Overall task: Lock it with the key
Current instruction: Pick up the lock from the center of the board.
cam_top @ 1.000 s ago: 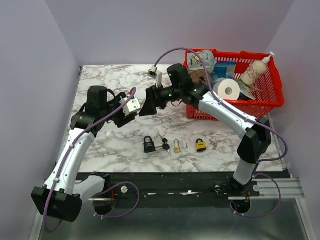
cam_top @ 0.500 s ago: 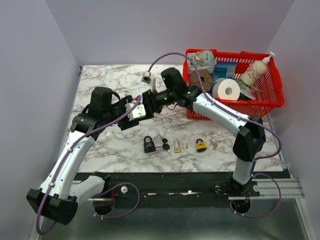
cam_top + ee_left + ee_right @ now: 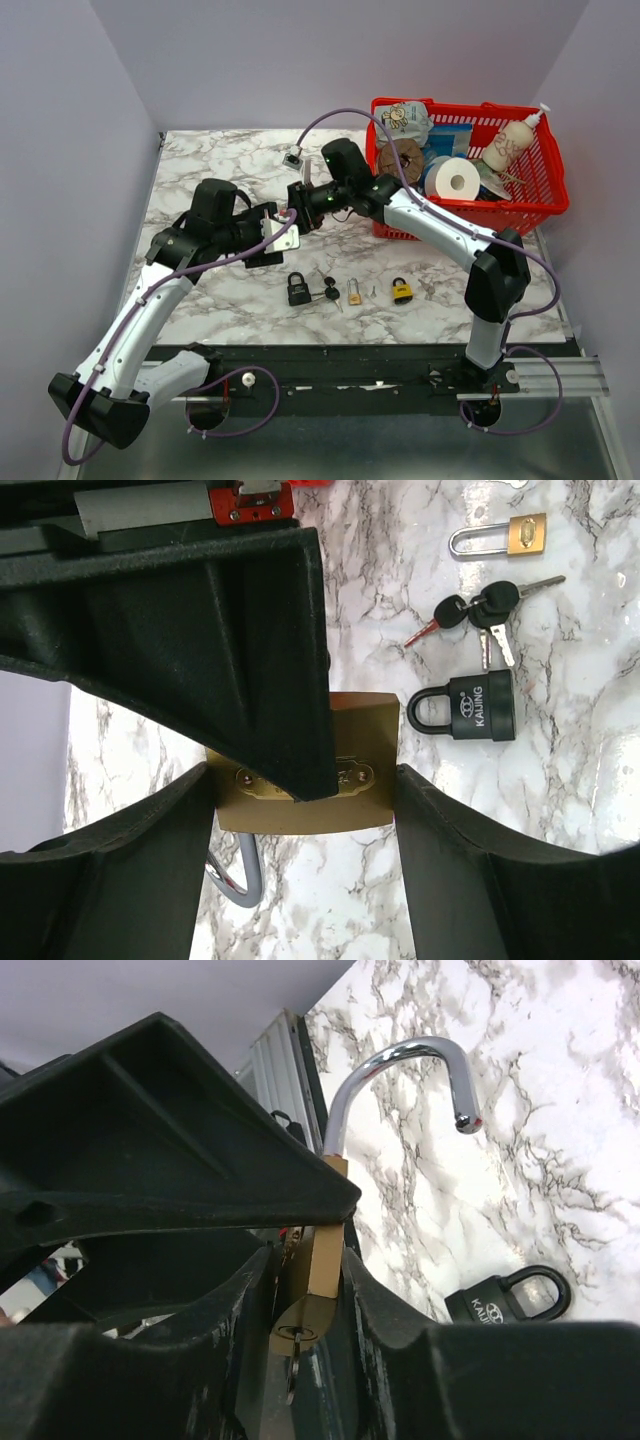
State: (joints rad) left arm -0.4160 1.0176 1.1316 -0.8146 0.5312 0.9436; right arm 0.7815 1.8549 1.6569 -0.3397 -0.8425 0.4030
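A large brass padlock [image 3: 283,232] hangs above the table between both grippers. My left gripper [image 3: 272,240] is shut on its edges; in the left wrist view the brass padlock [image 3: 365,745] fills the gap between the fingers of the left gripper [image 3: 305,815], and the grey shackle [image 3: 240,875] hangs below. My right gripper [image 3: 297,207] pinches the padlock's flat faces. In the right wrist view the brass padlock [image 3: 322,1250] sits edge-on in my right gripper [image 3: 305,1280]. Its chrome shackle [image 3: 400,1070] stands open. A key [image 3: 297,1345] sticks in the keyhole.
On the marble table lie a black padlock [image 3: 298,290], a bunch of keys [image 3: 328,290], a small brass padlock [image 3: 354,292] and a yellow padlock [image 3: 401,291]. A red basket [image 3: 520,208] with a bottle, tape and packets stands at the back right.
The right gripper has come left to the padlock and closed on it. The left arm has moved the padlock slightly right and nearer.
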